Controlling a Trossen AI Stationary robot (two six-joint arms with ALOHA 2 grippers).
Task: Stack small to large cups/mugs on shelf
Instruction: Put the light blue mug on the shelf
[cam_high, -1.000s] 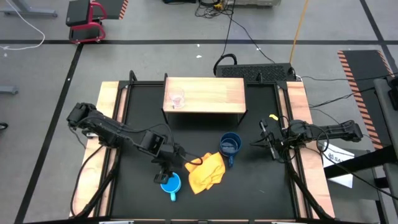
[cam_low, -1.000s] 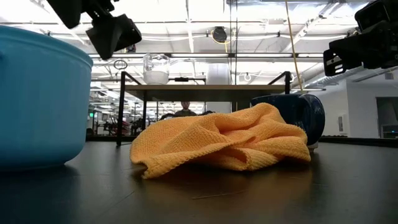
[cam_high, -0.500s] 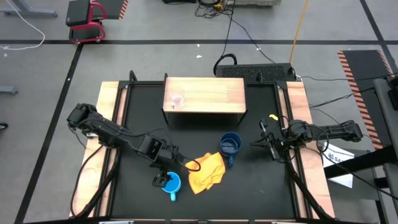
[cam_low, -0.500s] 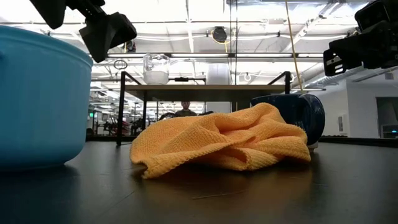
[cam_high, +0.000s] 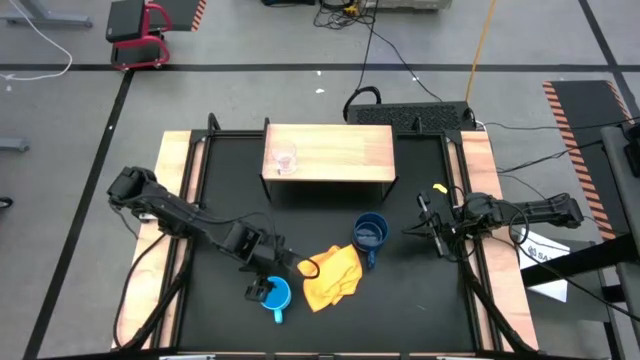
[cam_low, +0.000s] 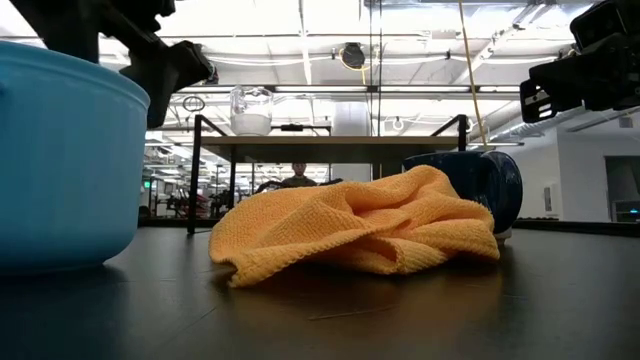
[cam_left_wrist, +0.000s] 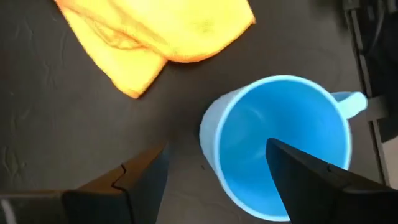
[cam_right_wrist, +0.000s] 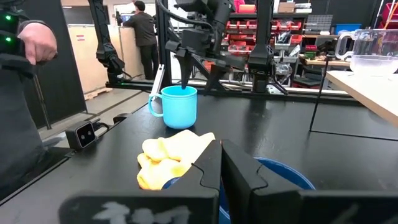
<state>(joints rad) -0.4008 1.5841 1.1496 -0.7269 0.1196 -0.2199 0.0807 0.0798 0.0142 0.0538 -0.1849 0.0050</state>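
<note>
Blue, the light blue mug (cam_left_wrist: 283, 146) has the left hand (cam_left_wrist: 214, 171) wide open over its rim, one finger maybe inside. The right hand (cam_right_wrist: 219, 163) waits, closed.

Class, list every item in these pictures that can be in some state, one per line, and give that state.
Clear glass cup: upright on the shelf.
Light blue mug: upright, empty, on the table.
Dark blue mug: upright on the table.
Yellow cloth: crumpled between the mugs.
Left gripper: open, one finger inside the light blue mug's rim.
Right gripper: shut, empty.
</note>
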